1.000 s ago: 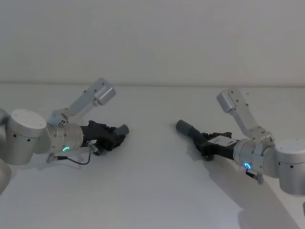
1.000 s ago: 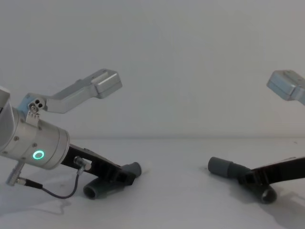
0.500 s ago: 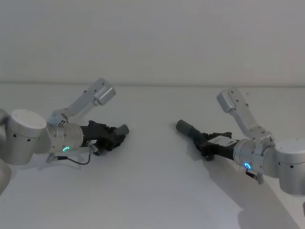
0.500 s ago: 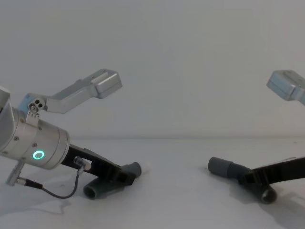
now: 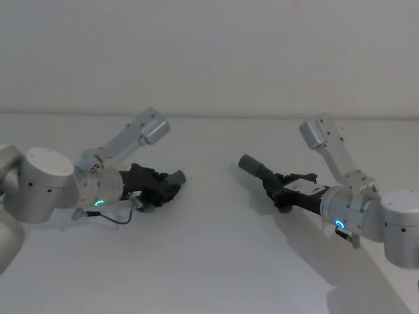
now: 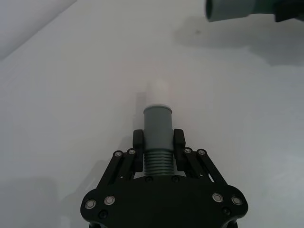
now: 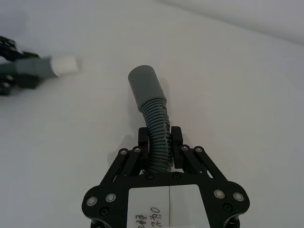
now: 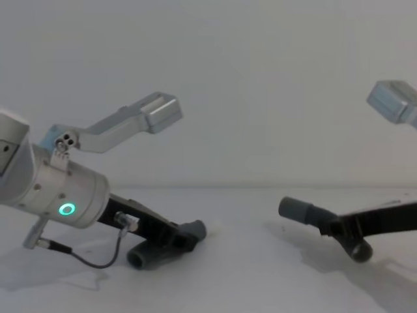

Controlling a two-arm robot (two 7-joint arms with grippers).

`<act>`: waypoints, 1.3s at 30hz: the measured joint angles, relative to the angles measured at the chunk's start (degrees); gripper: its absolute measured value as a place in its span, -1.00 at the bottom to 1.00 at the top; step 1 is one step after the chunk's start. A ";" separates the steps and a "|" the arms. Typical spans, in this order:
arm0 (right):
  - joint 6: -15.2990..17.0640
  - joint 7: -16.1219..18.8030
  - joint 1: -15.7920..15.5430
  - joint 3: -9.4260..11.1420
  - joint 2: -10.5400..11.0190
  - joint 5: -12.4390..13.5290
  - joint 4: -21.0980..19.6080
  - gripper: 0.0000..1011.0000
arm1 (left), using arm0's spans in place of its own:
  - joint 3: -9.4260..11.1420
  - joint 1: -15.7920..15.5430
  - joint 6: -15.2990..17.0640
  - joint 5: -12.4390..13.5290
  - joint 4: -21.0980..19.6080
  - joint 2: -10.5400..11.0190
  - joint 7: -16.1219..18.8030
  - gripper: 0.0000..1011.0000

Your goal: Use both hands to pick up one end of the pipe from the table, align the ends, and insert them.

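- Fingers [image 6: 138, 142] of the left black plastic parallel-jaw gripper [image 6: 158, 142] are clamped on a short dark grey ribbed hose piece [image 6: 158, 164]. One finger sits on each side of the ribs, just behind the smooth lighter grey cuff [image 6: 158, 124].
- From that cuff a narrower white tip [image 6: 158, 89] projects forward, clear of the fingertips.
- On the right black parallel-jaw gripper [image 7: 160, 137], the fingers [image 7: 176, 138] pinch a second dark grey ribbed hose piece [image 7: 158, 124] on its ribs. Several ribs lie between the pinch and its wider plain grey sleeve [image 7: 146, 84], which curves away from the gripper.
- Labelling: a white label [image 7: 168, 204] lies on the body of the right gripper, divided by a vertical line. Handwritten marks at its edge are cut off and not legible.
- Indicators: a green ring light [image 8: 67, 209] glows on the silver left wrist, and a blue-green ring light [image 5: 339, 226] on the right wrist.
- Head view: the left gripper is at the left of the plain white table [image 5: 209, 261] and the right gripper is at the right. The cuff and the sleeve point toward each other across the middle, well apart.
- Chest view: the sleeve is held above the table with a shadow beneath it, and the right hose piece's rear end [image 8: 360, 251] hangs below the gripper.
- Chest view: the left hose piece's open rear end [image 8: 140, 257] sits low, near the table. Whether it touches the table cannot be determined.
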 joint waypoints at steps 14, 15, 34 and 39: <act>-8.92 4.20 0.28 0.44 2.25 0.73 -2.75 -0.48 | 0.98 -1.92 -3.40 2.27 -2.72 -0.06 -0.99 -0.29; -9.18 4.44 0.34 0.44 2.47 0.79 -2.85 -0.47 | 1.00 -1.96 -3.62 2.38 -2.85 0.04 -1.06 -0.29; -19.60 19.49 1.97 0.33 10.57 4.85 -3.86 -0.48 | 1.98 -3.52 -11.44 4.21 -2.61 4.41 -6.33 -0.29; -21.36 24.19 2.08 -0.01 12.74 6.31 -4.10 -0.48 | 2.42 -4.17 -14.55 4.18 -1.89 5.66 -8.81 -0.29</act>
